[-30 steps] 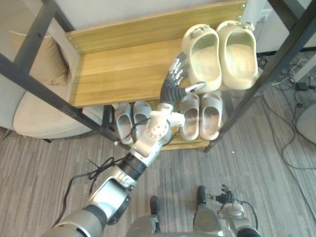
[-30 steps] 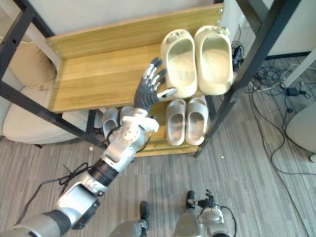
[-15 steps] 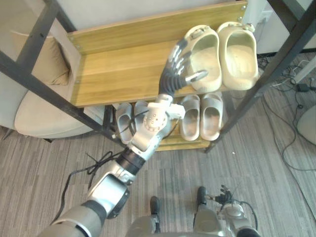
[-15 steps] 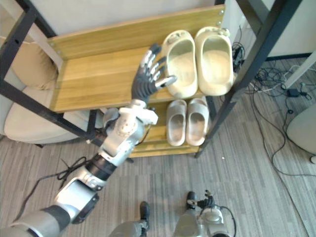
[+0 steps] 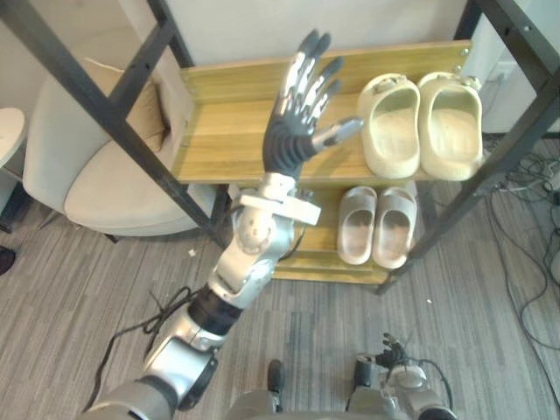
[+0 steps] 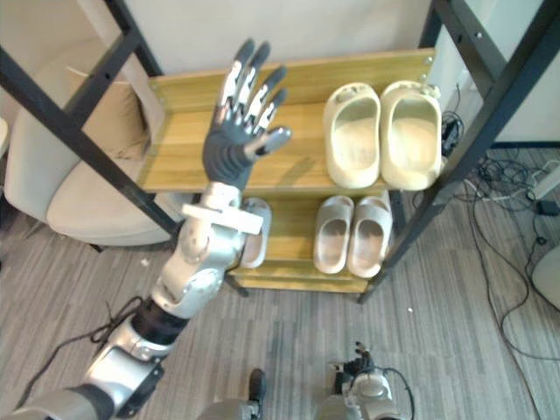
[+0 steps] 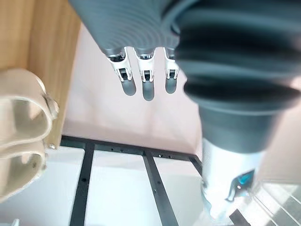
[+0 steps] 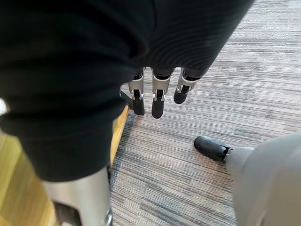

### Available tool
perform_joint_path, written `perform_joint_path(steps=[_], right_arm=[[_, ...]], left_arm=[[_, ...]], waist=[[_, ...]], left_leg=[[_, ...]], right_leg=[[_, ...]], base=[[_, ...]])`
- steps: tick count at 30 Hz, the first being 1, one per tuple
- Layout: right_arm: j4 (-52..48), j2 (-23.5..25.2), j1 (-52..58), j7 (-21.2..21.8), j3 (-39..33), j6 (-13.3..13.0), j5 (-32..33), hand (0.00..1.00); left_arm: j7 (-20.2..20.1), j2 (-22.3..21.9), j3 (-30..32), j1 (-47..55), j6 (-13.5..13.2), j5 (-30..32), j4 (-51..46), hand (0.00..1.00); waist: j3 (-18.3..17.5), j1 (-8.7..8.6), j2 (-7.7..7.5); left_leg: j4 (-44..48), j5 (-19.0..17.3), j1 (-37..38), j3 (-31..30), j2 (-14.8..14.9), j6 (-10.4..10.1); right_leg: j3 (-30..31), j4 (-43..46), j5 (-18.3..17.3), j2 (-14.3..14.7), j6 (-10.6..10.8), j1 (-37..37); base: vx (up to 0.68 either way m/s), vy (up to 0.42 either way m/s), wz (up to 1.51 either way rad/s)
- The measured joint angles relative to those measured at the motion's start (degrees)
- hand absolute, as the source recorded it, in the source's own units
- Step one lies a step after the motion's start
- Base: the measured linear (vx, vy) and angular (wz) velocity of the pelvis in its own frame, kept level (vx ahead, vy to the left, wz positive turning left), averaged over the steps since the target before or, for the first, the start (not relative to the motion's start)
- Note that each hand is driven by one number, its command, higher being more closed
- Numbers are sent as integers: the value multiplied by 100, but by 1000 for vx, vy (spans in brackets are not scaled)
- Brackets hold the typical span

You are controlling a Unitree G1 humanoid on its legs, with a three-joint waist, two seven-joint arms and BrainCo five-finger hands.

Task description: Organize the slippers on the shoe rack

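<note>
A pair of cream clogs [image 5: 389,124] [image 5: 451,118] stands side by side at the right end of the shoe rack's top wooden shelf [image 5: 223,144]. Below them on the lower shelf sits a pair of grey slippers [image 5: 376,225]; another grey slipper [image 6: 255,233] peeks out behind my left arm. My left hand [image 5: 292,142] is raised in front of the top shelf, left of the clogs, open with fingers spread and touching nothing. Its wrist view shows straight fingers [image 7: 146,81] and a clog's edge [image 7: 24,127]. My right hand [image 8: 158,95] hangs open over the floor.
Black metal posts [image 5: 122,118] [image 5: 507,144] of the rack cross in front of the shelves. A beige armchair [image 5: 96,188] with a cushion stands left of the rack. Cables [image 5: 534,262] lie on the grey carpet at the right.
My left hand has drawn back from the left cream clog and risen up and to the left, fingers still spread. The camera has shifted too, so the rack sits differently in view.
</note>
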Motion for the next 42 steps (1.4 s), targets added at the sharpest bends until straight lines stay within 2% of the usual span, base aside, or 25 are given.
perform_joint_path(steps=[6,9,14,21,25,32,36,42], right_arm=[[45,2,36,10,70,10,-18,0],[46,2,29,18,84,9,-112,0],[101,8,50,25,170,10,-232,0],[118,11,92,30,154,10,-241,0],[118,37,130,29,7,8,-366,0],[118,90,129,39,-77,5,-461,0],[117,239,139,38,-225,5,-463,0],[117,277,146,37,-252,3,-462,0]], left_arm=[[-413,199,-243,1582,98,-211,-235,0],[-699,205,-421,2239,315,-203,-32,0],[-994,185,-484,2845,538,-96,901,0],[-1209,150,-38,3678,781,470,2223,0],[-1224,125,520,3896,799,969,3223,0],[-1067,28,1507,3781,894,2051,5270,0],[-817,18,1825,3850,910,2305,5703,0],[-666,-167,2306,3850,905,2331,5947,0]], waist=[[-152,107,-43],[-157,176,-55],[-168,236,-86],[-211,275,-184],[-250,358,-278],[-263,358,-460],[-253,374,-554],[-255,381,-557]], left_leg=[[1,28,-24,-119,-9,-2],[1,29,4,-157,-13,-2],[-10,64,5,-431,-25,-19],[-16,82,-18,-589,-29,-31],[-28,81,50,-583,-28,-30],[-58,77,99,-530,-21,-27],[-69,11,168,-397,-11,-28],[-94,-71,173,-330,8,-34]], right_leg=[[-138,0,-21,2,7,39],[-200,-1,-26,2,-1,92],[-455,-30,-108,8,-4,234],[-586,-27,-155,17,6,284],[-580,-22,-177,18,15,345],[-519,-28,-182,19,20,348],[-416,-39,-188,20,25,345],[-342,-39,-268,30,46,306]], base=[[16,0,9],[-13,1,8],[-40,-14,23],[5,-5,11],[33,1,-1],[2,1,-3],[-8,6,-15],[7,4,-7]])
